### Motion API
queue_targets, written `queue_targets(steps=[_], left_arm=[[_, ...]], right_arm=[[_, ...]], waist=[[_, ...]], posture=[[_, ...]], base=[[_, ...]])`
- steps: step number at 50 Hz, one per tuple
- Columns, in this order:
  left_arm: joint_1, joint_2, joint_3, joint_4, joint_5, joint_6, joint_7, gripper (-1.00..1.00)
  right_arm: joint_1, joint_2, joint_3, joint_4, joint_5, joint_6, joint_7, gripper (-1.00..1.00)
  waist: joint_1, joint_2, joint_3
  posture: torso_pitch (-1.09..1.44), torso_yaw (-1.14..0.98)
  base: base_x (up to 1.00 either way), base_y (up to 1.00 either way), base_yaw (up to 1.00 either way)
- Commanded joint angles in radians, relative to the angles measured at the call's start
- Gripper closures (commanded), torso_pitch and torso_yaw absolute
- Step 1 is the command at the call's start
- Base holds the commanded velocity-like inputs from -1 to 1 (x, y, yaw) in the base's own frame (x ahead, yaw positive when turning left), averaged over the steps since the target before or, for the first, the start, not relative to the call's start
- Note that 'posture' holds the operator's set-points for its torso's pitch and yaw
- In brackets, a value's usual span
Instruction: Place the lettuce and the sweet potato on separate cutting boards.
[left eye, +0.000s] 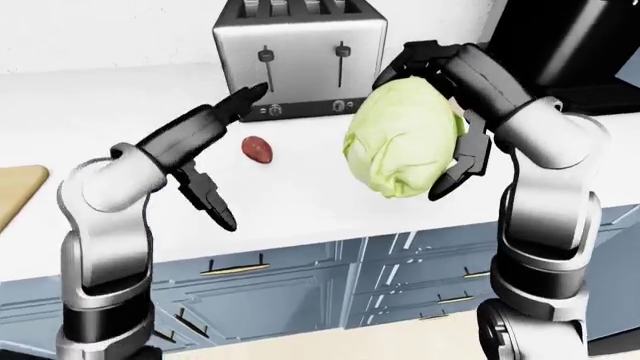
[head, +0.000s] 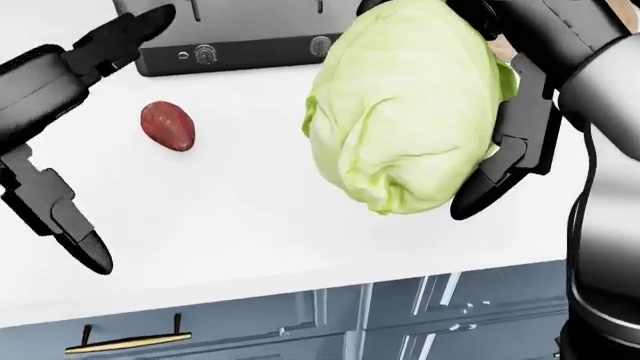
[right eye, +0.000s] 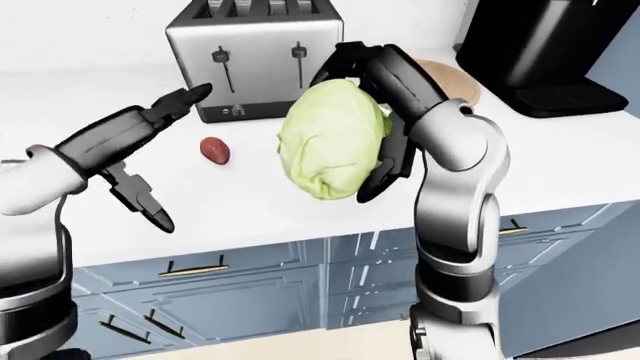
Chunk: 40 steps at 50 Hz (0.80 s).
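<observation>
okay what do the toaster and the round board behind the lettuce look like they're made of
The toaster looks like brushed metal, probably steel: silvery grey sides with soft reflections, and a darker band along its base carrying the knobs. The round board, mostly hidden behind the right hand and the lettuce, looks like pale unvarnished wood: a tan, matt surface, though no grain shows at this size.

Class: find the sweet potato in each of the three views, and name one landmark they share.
Left-eye view: sweet potato left of centre, below the toaster.
Head view: upper left, on the white counter.
Right-eye view: left of centre, beside the lettuce.
Shared landmark: the toaster.
</observation>
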Motion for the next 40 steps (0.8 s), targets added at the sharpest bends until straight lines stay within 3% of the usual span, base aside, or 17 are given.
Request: queue_targets(steps=[1,6,10,15,24,27,33,40], left_arm=[[-0.078,0.017,0.024,0.015,0.045,-0.111,-0.012,-1.0],[-0.245,0.052,0.007,0.26,0.095,-0.291,0.004,-1.0],[-0.34,0.056,-0.009,0.392,0.111,-0.352,-0.029,-1.0],[-0.39,0.042,-0.033,0.506,0.167,-0.458,-0.027,-1.0],[-0.412,0.01,-0.049,0.619,0.248,-0.563,-0.026,-0.77],[-0.427,0.002,-0.05,0.653,0.262,-0.575,-0.01,-0.84],[-0.446,-0.006,-0.06,0.735,0.297,-0.619,0.043,-0.84],[-0.526,-0.024,-0.09,0.937,0.374,-0.7,0.197,-0.59]], right_arm=[[-0.033,-0.006,-0.004,-0.031,0.005,-0.007,-0.013,1.0],[-0.059,-0.027,-0.013,-0.046,0.012,0.022,0.003,1.0],[-0.052,-0.024,-0.008,-0.052,0.015,0.023,-0.003,1.0],[-0.06,-0.026,-0.009,-0.054,0.017,0.029,-0.003,1.0],[-0.059,-0.023,-0.005,-0.064,0.021,0.034,-0.01,1.0],[-0.058,-0.022,-0.005,-0.063,0.021,0.032,-0.01,1.0],[-0.056,-0.018,-0.003,-0.063,0.023,0.03,-0.016,1.0],[-0.057,-0.013,-0.001,-0.075,0.021,0.038,-0.013,1.0]], waist=[[0.0,0.002,-0.03],[0.003,-0.004,-0.03],[0.004,-0.003,-0.029],[0.002,-0.003,-0.03],[-0.001,-0.003,-0.03],[-0.001,-0.004,-0.031],[-0.002,-0.004,-0.031],[-0.002,-0.005,-0.033]], posture=[[0.0,0.0],[0.0,0.0],[0.0,0.0],[0.0,0.0],[0.0,0.0],[0.0,0.0],[0.0,0.0],[0.0,0.0]], base=[[0.0,0.0,0.0],[0.0,0.0,0.0],[0.0,0.0,0.0],[0.0,0.0,0.0],[0.0,0.0,0.0],[0.0,0.0,0.0],[0.0,0.0,0.0],[0.0,0.0,0.0]])
